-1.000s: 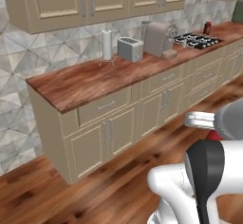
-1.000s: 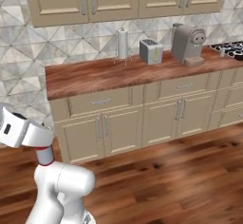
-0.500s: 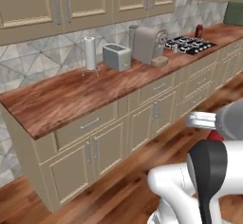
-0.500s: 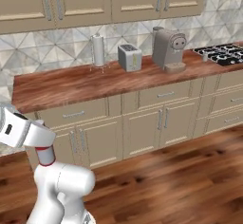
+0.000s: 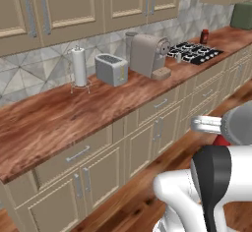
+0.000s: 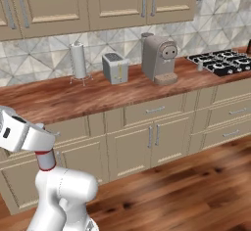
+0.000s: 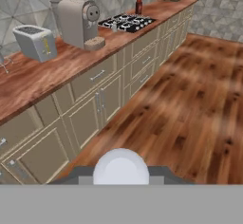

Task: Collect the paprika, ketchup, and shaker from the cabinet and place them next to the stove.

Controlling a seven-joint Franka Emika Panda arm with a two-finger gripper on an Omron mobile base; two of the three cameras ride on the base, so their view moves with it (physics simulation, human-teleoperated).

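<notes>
In the hand view a pale, rounded dome, the ketchup (image 7: 121, 165), sits between the dark finger tips of my gripper (image 7: 121, 173), which is shut on it. The hand looks along the wooden floor toward the counter. The black stove (image 7: 127, 22) (image 5: 194, 52) (image 6: 221, 61) lies at the far end of the counter. The paprika (image 7: 138, 5) (image 5: 204, 36), a dark jar with a red cap, stands just beyond the stove. The cabinet is out of view.
On the wooden counter (image 6: 98, 95) stand a paper towel holder (image 6: 78, 61), a toaster (image 6: 115, 68) and a coffee machine (image 6: 159, 57). A small grey object (image 6: 200, 66) stands at the stove's near side. Drawers and doors run below the counter; wall cabinets hang above.
The whole picture has shifted in both base views: the base has moved, and the toaster, coffee machine and stove now look larger and nearer. The gripper stays shut.
</notes>
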